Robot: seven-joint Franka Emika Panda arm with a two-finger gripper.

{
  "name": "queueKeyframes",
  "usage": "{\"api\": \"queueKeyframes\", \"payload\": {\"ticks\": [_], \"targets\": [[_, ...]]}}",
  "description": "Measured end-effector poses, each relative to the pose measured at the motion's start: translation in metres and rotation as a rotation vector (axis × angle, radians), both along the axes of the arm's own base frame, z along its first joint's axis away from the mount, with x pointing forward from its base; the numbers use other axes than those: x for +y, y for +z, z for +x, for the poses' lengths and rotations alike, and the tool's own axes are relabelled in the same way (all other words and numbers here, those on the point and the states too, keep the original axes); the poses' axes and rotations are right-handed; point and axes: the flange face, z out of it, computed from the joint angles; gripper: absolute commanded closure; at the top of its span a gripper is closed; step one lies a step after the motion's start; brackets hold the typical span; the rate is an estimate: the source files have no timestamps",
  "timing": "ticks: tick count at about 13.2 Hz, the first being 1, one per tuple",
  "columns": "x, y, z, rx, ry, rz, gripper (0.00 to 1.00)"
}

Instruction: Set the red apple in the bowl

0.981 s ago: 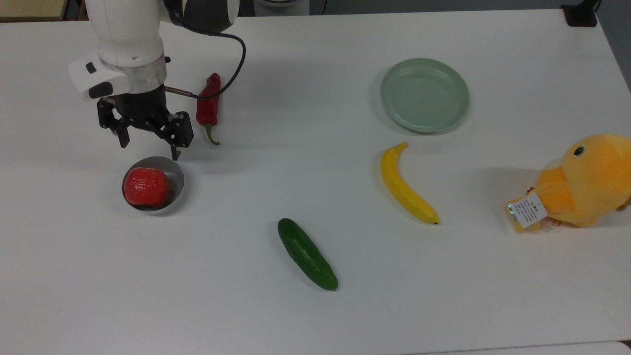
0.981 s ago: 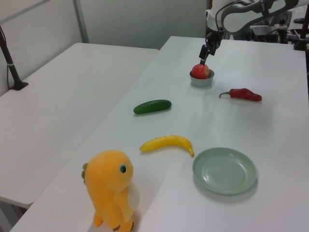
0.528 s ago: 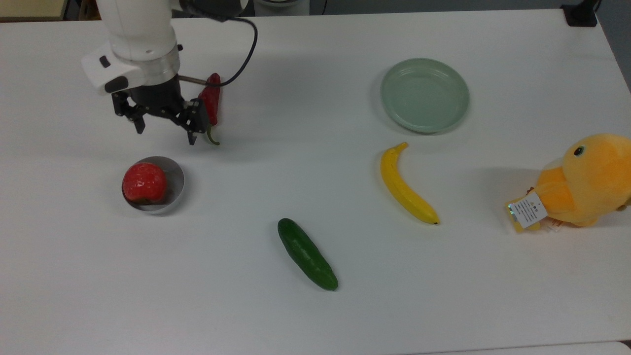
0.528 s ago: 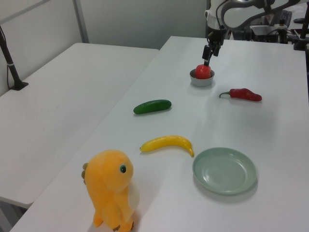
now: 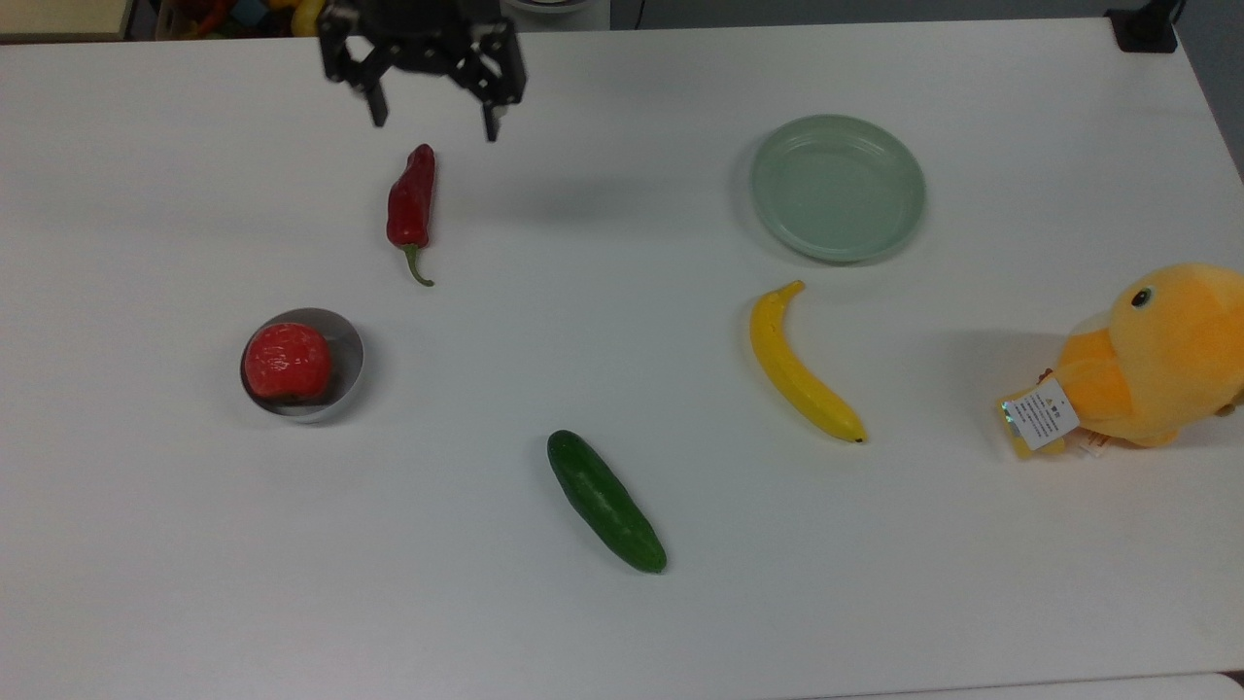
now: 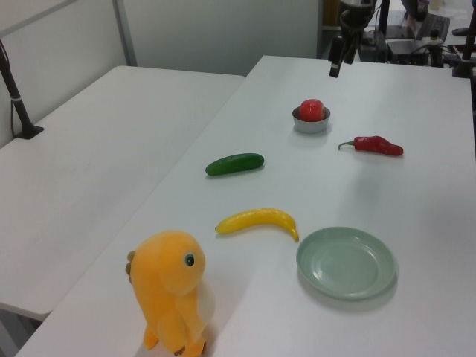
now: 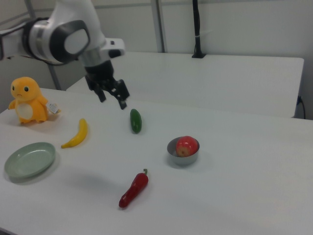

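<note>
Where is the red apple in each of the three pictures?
Top view: the red apple sits in the bowl toward the top view's left, below the chili pepper.
Left view: the apple is in the bowl, upper middle, to the left view's left of the chili pepper.
Right view: the apple is in the bowl, right of centre, above the chili pepper.
Shared landmark: the chili pepper lies near the bowl in all three.

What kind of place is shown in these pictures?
Probably a robotics lab or test room. A robot arm with its gripper hangs over a plain white table, where toy-like items lie spread out: a cucumber, a banana and a plush toy.
</note>
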Motion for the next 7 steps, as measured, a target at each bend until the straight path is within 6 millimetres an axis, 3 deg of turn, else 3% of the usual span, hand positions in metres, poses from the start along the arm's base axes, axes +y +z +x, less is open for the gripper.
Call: {"api": "queueKeyframes", "payload": {"ticks": [3, 7], "targets": [[0.041, 0.024, -0.019, 0.0, 0.012, 0.013, 0.0], [0.032, 0.022, -0.022, 0.007, 0.02, 0.011, 0.0]]}}
